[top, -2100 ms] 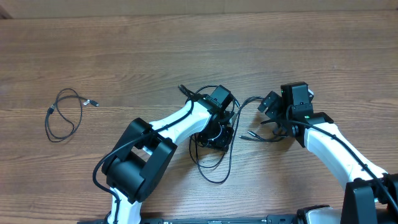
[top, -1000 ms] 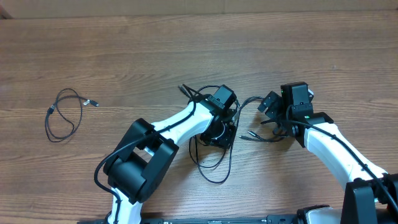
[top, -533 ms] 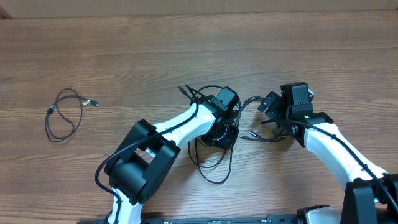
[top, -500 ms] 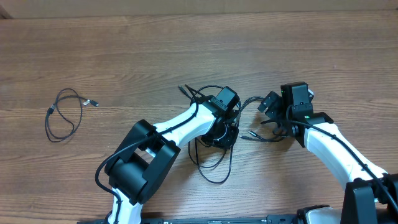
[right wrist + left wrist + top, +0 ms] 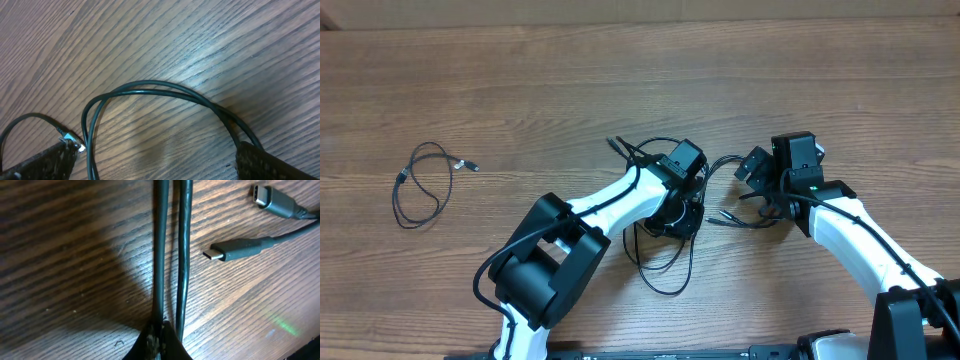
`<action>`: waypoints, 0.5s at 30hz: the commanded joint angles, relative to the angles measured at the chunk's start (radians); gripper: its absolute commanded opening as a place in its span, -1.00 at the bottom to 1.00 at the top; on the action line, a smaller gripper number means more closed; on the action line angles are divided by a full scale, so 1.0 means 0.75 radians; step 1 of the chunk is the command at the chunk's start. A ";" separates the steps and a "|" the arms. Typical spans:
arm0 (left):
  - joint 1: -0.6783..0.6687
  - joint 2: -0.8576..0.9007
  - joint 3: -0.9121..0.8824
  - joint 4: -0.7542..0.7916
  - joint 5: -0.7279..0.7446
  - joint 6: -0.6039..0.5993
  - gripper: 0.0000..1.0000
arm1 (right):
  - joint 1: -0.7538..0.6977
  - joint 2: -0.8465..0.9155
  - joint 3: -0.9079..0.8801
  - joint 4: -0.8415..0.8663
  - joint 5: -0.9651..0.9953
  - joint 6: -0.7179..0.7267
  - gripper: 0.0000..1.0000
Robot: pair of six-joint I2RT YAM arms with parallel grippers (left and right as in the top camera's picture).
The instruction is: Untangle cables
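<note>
A tangle of thin black cables (image 5: 662, 262) lies at the table's middle, under and around my left gripper (image 5: 677, 212). In the left wrist view the left gripper (image 5: 159, 339) is shut, pinching one strand (image 5: 160, 255) of two that run side by side; the other strand (image 5: 183, 255) passes just beside the tips. Two silvery-tipped plugs (image 5: 235, 250) lie to the right. My right gripper (image 5: 753, 188) stands open just right of the tangle. Its wrist view shows a double cable loop (image 5: 165, 90) on the wood between the spread fingers (image 5: 280, 162), with a small plug tip (image 5: 67, 137) by the left finger.
A separate thin black cable (image 5: 420, 182) lies loosely coiled at the far left of the wooden table (image 5: 620, 80). Both white arms reach in from the near edge.
My left gripper has shifted slightly right and closed on the cable strand. The right arm and the coil at the left have not moved.
</note>
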 commanded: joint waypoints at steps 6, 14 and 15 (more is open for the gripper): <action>0.085 0.022 -0.008 -0.030 -0.160 -0.054 -0.92 | -0.004 -0.007 -0.016 0.003 0.023 -0.004 1.00; 0.169 0.022 -0.008 -0.035 -0.196 -0.053 -0.92 | -0.004 -0.007 -0.016 0.003 0.023 -0.004 1.00; 0.178 0.022 -0.008 -0.040 -0.200 -0.053 -0.91 | -0.004 -0.007 -0.016 0.003 0.023 -0.004 1.00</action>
